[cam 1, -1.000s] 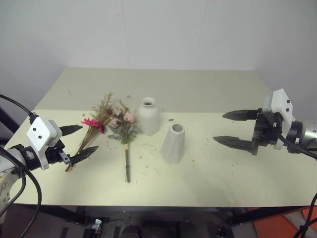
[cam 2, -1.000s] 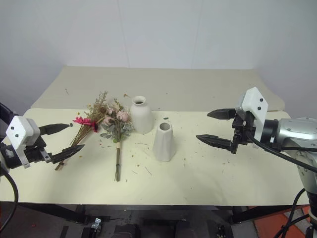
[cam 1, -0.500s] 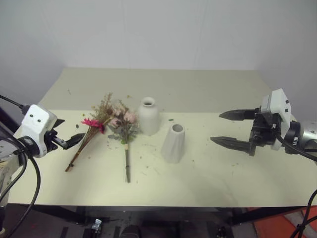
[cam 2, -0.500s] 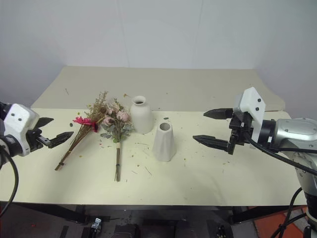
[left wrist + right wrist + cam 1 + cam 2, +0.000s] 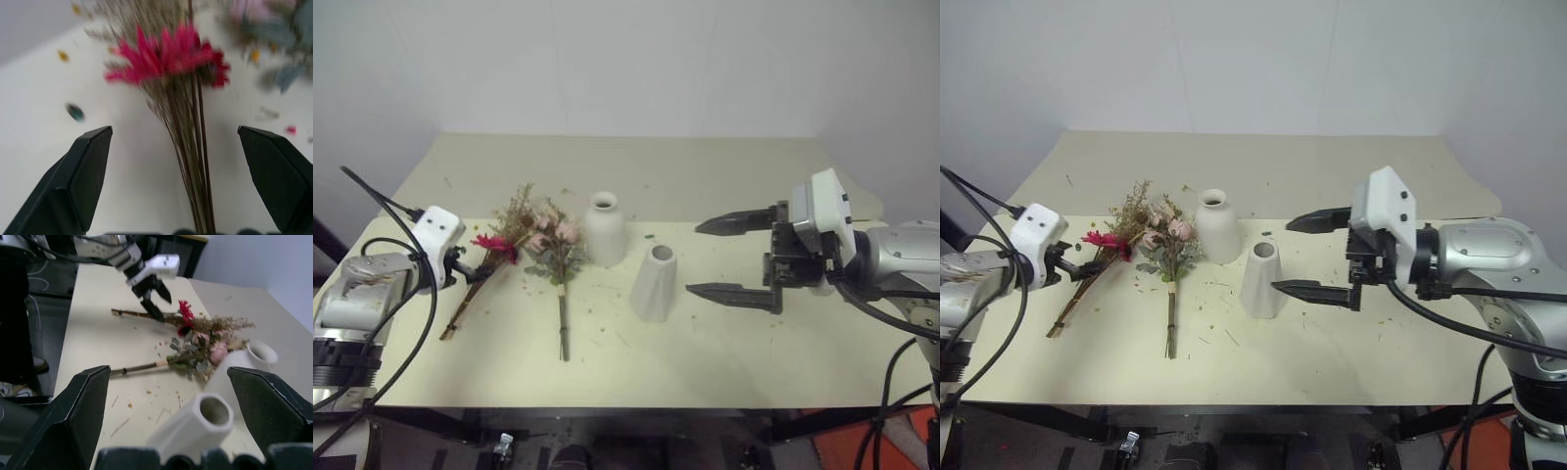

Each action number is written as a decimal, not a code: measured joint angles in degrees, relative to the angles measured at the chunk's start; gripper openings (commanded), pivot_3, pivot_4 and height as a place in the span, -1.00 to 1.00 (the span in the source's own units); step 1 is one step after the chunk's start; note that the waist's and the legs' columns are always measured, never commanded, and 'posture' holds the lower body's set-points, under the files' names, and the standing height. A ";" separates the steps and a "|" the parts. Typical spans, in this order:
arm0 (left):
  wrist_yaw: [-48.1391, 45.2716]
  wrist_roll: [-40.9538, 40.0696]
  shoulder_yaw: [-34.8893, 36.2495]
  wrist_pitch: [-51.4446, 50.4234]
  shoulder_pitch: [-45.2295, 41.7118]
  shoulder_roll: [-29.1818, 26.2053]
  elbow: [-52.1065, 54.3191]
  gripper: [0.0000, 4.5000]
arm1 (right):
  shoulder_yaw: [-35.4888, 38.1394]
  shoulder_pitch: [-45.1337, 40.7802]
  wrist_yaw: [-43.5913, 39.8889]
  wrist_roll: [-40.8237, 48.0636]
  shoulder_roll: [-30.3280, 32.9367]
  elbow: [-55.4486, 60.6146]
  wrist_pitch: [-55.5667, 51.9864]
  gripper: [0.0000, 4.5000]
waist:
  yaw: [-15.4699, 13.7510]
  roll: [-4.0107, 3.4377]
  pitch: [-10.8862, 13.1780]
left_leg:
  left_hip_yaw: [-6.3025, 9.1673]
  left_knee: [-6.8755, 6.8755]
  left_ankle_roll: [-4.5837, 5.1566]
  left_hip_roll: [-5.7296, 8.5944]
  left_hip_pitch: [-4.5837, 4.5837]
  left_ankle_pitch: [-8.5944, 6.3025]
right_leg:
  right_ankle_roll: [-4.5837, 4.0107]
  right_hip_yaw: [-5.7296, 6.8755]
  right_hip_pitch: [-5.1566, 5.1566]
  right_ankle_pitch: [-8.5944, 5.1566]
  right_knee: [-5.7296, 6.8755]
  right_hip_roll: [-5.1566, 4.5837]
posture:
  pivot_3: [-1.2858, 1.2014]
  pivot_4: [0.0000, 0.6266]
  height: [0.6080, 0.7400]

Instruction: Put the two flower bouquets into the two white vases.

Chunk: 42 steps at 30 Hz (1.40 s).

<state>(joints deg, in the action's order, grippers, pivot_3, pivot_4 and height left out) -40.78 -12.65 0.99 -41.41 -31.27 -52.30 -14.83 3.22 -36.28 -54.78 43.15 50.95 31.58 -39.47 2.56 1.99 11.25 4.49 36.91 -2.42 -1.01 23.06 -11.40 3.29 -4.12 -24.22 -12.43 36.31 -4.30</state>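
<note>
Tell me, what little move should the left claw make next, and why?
Probably close on the stems. The left claw is open astride the dried bouquet, which lies flat on the table, its stems running between the two fingers, so a squeeze should grip it for lifting.

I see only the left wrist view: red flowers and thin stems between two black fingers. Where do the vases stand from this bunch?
Observer: Both white vases stand on the table to the robot's right of the dried bunch: the bottle-shaped vase further back, the cone vase nearer the robot.
Operator: Is the other bouquet in a vase?
Observer: No, the pink rose bouquet lies flat between the dried bunch and the vases.
Operator: Where is the other arm?
Observer: The right gripper is open, empty, pointing sideways at the cone vase.
</note>
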 measured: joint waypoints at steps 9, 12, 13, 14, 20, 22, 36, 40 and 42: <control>-2.55 2.23 -2.02 -1.06 -3.53 1.70 -7.24 0.50 | -3.32 -2.21 2.21 -3.06 -2.59 -1.32 0.00 1.00 | -0.33 0.00 0.00 | 0.05 0.03 0.00 0.04 0.09 0.00 | -0.21 0.05 -0.04 0.13 0.01 -0.03 | 0.03 -0.52 1.00; -3.18 2.47 -2.37 -1.27 -4.20 2.17 -7.48 0.03 | -3.41 -2.65 2.32 -3.52 -3.00 -1.34 0.00 1.00 | -0.22 0.00 0.00 | 0.05 0.03 0.00 0.04 0.08 0.00 | -0.21 0.05 -0.04 0.13 0.04 -0.02 | 0.03 -0.52 1.00; -3.33 3.01 -2.58 -1.30 -4.24 2.17 -7.46 -0.11 | -3.41 -2.73 2.32 -3.58 -3.00 -1.34 0.00 1.00 | -0.18 0.00 0.00 | 0.05 0.03 0.00 0.04 0.08 0.00 | -0.21 0.05 -0.04 0.13 0.04 -0.02 | 0.03 -0.52 1.00; -3.51 3.50 -2.80 -1.39 -4.34 2.16 -7.36 -0.26 | -3.40 -2.74 2.32 -3.60 -3.01 -1.34 0.00 1.00 | -0.16 0.00 0.00 | 0.05 0.03 0.00 0.04 0.08 0.00 | -0.21 0.05 -0.04 0.13 0.04 -0.02 | 0.03 -0.52 1.00; -3.05 4.71 -3.26 -3.31 -4.41 2.12 -5.70 -1.00 | -3.41 -2.74 2.36 -3.61 -3.23 -1.35 0.00 1.00 | -0.01 0.00 0.00 | 0.05 0.03 0.00 0.04 0.06 0.00 | -0.21 0.04 -0.04 0.13 0.09 -0.02 | 0.03 -0.52 1.00; -3.04 4.98 -3.24 -3.82 -3.92 1.94 -4.63 -1.00 | -3.41 -2.74 2.39 -3.62 -3.33 -1.36 0.00 1.00 | -0.01 0.00 0.00 | 0.05 0.03 0.00 0.04 0.06 0.00 | -0.20 0.04 -0.05 0.12 0.13 -0.03 | 0.03 -0.52 1.00; 18.29 4.46 13.75 8.92 -8.77 9.60 -8.85 -1.00 | -3.35 -2.68 3.07 -3.55 -3.77 -1.34 -0.10 1.00 | -0.33 0.08 -0.03 | 0.09 0.10 0.00 0.06 0.03 0.00 | -0.27 0.08 -0.07 0.15 0.33 -0.06 | 0.03 -0.52 1.00; 24.97 1.13 22.43 26.04 -20.32 13.38 -16.95 -1.00 | -3.17 -2.49 4.44 -3.56 -4.35 -1.16 -0.31 1.00 | -0.96 0.14 -0.07 | 0.09 0.13 -0.01 0.13 0.06 0.01 | -0.28 0.08 -0.06 0.17 0.31 -0.11 | 0.03 -0.52 1.00; 25.98 -0.54 24.36 34.44 -27.49 15.54 -22.62 -1.00 | -2.91 -2.02 5.34 -3.58 -4.71 -0.91 -0.53 1.00 | -1.59 0.16 -0.08 | 0.10 0.15 -0.01 0.15 0.07 0.01 | -0.26 0.09 -0.04 0.18 0.29 -0.12 | 0.03 -0.52 1.00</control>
<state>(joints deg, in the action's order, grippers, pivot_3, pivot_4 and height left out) -14.80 -13.19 25.35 -6.97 -58.75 -36.76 -37.45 0.31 -38.31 -49.44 39.57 46.24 30.67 -40.00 0.97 2.15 11.16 4.58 37.06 -2.43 -0.85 23.12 -11.39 3.03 -4.02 -24.27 -12.25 36.60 -4.42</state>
